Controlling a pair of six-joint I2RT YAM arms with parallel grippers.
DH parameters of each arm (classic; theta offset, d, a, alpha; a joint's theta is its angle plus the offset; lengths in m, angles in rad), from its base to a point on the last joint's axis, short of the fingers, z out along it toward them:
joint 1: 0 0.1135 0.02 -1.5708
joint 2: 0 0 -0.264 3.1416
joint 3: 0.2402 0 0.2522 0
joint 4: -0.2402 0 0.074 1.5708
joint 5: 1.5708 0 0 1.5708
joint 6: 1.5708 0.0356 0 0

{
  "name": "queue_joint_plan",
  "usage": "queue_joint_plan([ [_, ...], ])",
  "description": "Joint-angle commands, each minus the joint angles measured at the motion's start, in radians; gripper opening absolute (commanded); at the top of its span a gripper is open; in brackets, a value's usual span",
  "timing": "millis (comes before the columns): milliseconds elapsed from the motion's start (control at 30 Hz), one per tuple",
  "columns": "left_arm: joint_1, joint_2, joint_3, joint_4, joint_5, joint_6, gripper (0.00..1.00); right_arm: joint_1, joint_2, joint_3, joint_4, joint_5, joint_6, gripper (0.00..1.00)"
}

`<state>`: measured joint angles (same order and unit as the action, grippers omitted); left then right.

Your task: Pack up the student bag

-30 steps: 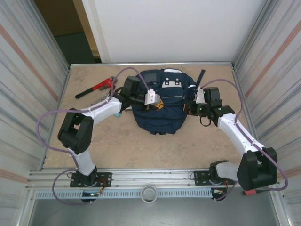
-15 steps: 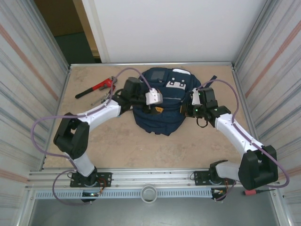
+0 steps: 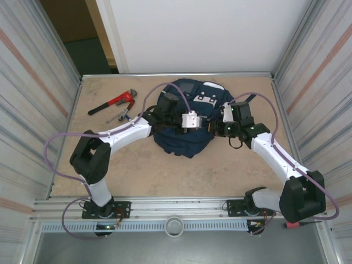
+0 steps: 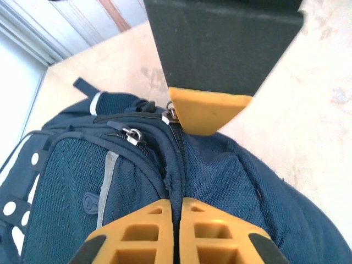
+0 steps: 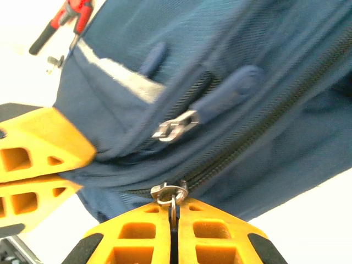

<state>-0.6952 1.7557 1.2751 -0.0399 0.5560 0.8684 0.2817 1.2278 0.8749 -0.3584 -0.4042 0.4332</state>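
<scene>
Student bag [image 3: 181, 144] lies pinched at its zipper by both jaws.

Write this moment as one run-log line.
task: pack student bag | left fingers: shut on its zipper seam | right fingers: shut on zipper pull | red wrench: apart from bag
</scene>
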Motion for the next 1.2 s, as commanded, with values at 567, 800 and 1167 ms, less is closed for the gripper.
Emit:
queue_joint_plan([
  [567, 0.076, -0.119, -0.116, 0.048, -0.014, -0.054, 0.61, 0.015, -0.024, 0.075, 0.016, 0.063, -0.026, 0.00],
  [800, -0.029, -0.030, -0.034, -0.042, -0.134, -0.025, 0.63, 0.099, -0.013, 0.123, 0.037, 0.040, -0.010, 0.00],
  [1167, 0.083, -0.053, -0.018, -0.031, 0.062, -0.027, 0.00, -0.065, -0.020, 0.083, -0.059, 0.024, -0.081, 0.00],
])
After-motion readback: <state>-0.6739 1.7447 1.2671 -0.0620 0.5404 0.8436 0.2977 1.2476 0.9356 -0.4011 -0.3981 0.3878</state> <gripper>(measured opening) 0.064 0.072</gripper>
